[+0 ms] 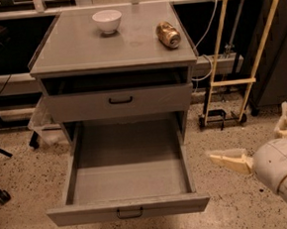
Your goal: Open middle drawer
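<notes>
The middle drawer (91, 213) stands pulled far out of the grey cabinet. Its low front panel carries a small black handle (129, 213), and its deep plain tray holds nothing. Above it, the taller-fronted drawer (152, 101) is pushed in. My gripper (258, 140) hangs to the right of the open drawer, over the floor and clear of its side wall. It is open with nothing in it: one cream finger (231, 160) points left toward the drawer, the other (285, 121) points up.
A white bowl (107, 20) and a tipped can (168, 34) lie on the cabinet top (78, 47). A yellow-framed cart (229, 82) with cables stands to the right behind my arm. A clear bin (44, 127) sits at the cabinet's left, and a chair caster (1, 196) at far left.
</notes>
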You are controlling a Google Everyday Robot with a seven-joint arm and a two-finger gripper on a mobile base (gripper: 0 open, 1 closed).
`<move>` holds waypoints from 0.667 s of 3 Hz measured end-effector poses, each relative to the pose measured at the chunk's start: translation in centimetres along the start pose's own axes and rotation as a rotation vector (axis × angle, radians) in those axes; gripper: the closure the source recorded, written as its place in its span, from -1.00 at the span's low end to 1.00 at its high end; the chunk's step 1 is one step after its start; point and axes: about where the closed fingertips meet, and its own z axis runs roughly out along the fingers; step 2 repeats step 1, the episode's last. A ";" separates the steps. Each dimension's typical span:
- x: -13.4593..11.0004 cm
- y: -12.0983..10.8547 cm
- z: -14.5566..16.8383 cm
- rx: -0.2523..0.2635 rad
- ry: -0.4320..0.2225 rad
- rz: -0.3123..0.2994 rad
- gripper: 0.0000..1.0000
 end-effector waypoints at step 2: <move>0.0 0.0 0.0 0.000 0.000 0.000 -1.00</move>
